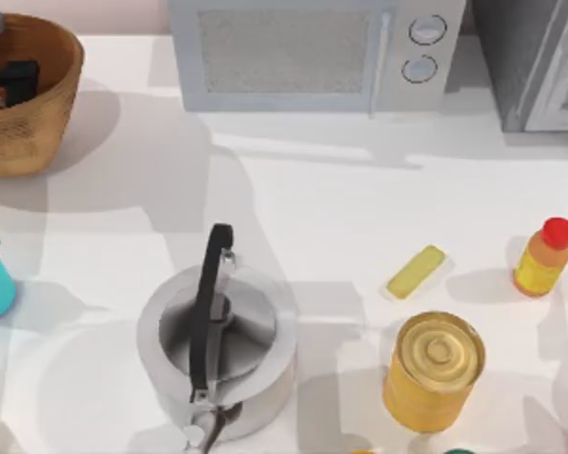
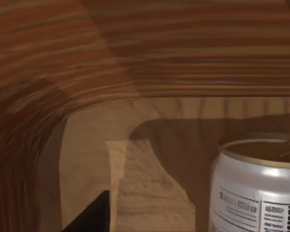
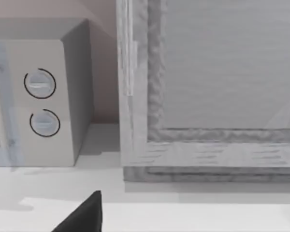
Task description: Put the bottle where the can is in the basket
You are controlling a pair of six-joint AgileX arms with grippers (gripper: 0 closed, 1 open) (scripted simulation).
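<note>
Bright, even light floods the white table (image 1: 341,218) from above, and soft grey shadows fall to the right of the basket (image 1: 38,104), left of the orange bottle (image 1: 543,257) and around the kettle (image 1: 216,350), so more than one source is at play. A glossy highlight sits on the lid of the golden tin (image 1: 434,371), with no harsh glare on it. Inside the basket the left wrist view is dimmer and warm, a sunlit patch on the floor beside the can (image 2: 256,188), whose rim catches a thin bright line, while the right wrist view is pale and flatly lit.
</note>
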